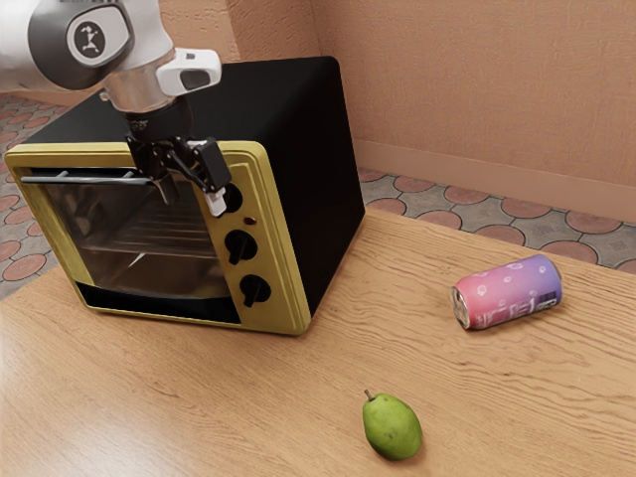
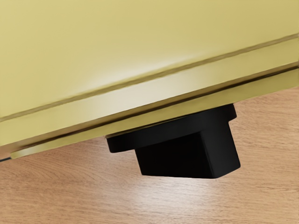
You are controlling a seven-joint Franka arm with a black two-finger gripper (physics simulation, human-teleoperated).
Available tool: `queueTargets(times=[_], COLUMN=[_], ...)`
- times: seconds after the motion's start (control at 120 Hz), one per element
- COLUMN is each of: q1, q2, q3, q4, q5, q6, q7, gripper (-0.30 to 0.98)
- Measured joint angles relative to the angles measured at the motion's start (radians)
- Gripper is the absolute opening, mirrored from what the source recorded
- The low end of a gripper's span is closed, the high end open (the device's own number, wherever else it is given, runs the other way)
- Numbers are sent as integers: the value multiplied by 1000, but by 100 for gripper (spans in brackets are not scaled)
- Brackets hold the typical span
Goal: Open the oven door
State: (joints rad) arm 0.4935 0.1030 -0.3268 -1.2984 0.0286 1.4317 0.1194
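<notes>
Brown wooden tabletop supports the boxy yellow-and-black oven; near its slim metallic bar handle, my black two-finger gripper waits with jaws parted, presumably to grasp it.

Both look down, exterior farther, wrist close, sharing the oven

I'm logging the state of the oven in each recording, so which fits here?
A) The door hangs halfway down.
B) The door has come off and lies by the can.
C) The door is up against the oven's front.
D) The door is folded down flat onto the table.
C: the glass door stands upright within the yellow front, its handle running along the top.
</notes>
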Motion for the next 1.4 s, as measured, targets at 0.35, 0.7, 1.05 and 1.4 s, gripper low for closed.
queueTargets(times=[0.35, 0.7, 1.05, 1.4], q1=[-16, 3, -10, -10], q2=[-87, -674, -607, -503], q3=[76, 230, 321, 331], q4=[171, -541, -664, -675], q5=[-40, 97, -7, -172], q6=[-30, 240, 620, 781], q7=[150, 669, 1054, 1404], gripper=[68, 68, 69, 69])
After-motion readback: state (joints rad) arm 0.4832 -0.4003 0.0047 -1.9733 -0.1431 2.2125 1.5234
